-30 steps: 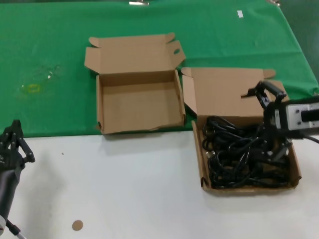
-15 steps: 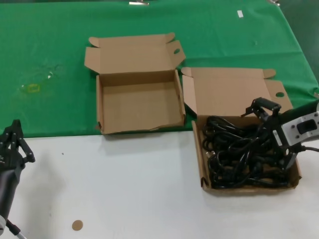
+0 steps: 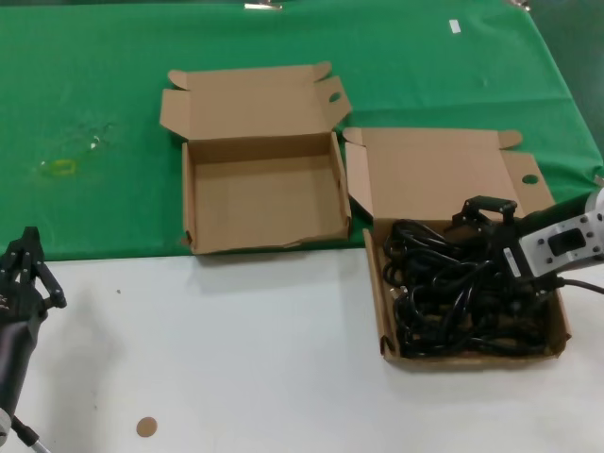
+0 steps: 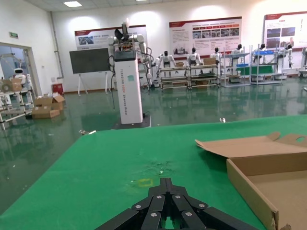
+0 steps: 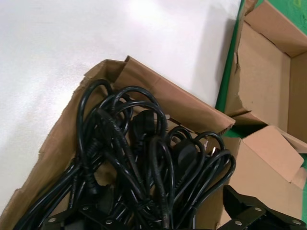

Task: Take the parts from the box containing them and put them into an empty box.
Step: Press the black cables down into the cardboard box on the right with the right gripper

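Power cords (image 3: 462, 293) lie tangled in the larger cardboard box (image 3: 562, 311) on the bench (image 3: 236, 359). Right gripper (image 3: 486, 219) reaches over them, fingers spread wide for a grasp. Empty box (image 3: 189, 203) waits alongside; left gripper (image 3: 24, 269) idles, fingers closed.

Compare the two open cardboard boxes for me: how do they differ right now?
The right box is packed with black power cords, with the right gripper over it; the left box holds nothing. The right box straddles the green cloth edge; the left sits on the cloth. Both are brown, lids open.
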{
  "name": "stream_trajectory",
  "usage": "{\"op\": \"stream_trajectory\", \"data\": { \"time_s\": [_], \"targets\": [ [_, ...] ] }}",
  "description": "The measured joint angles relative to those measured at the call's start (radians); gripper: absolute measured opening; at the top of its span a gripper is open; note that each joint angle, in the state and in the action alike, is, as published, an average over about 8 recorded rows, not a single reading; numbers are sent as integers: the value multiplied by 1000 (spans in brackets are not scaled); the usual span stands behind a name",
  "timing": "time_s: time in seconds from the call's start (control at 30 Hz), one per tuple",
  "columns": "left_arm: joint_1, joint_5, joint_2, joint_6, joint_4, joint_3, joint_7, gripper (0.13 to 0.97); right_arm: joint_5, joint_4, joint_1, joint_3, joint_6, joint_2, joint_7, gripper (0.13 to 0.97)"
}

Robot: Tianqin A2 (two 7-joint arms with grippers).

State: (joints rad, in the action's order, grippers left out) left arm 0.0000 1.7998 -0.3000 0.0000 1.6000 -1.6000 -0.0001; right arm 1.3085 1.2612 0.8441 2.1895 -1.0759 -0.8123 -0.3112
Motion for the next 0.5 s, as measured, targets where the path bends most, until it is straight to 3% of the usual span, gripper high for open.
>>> {"op": "stream_trajectory", "data": {
  "time_s": [0.27,0.5],
  "targets": [
    [0,0,0,0,0,0,0,144,-32,-9,-3,-22,3,23,10,759],
    [0,0,0,0,0,0,-1,144,-47,-11,-13,-38,6,33,19,578]
  ]
}}
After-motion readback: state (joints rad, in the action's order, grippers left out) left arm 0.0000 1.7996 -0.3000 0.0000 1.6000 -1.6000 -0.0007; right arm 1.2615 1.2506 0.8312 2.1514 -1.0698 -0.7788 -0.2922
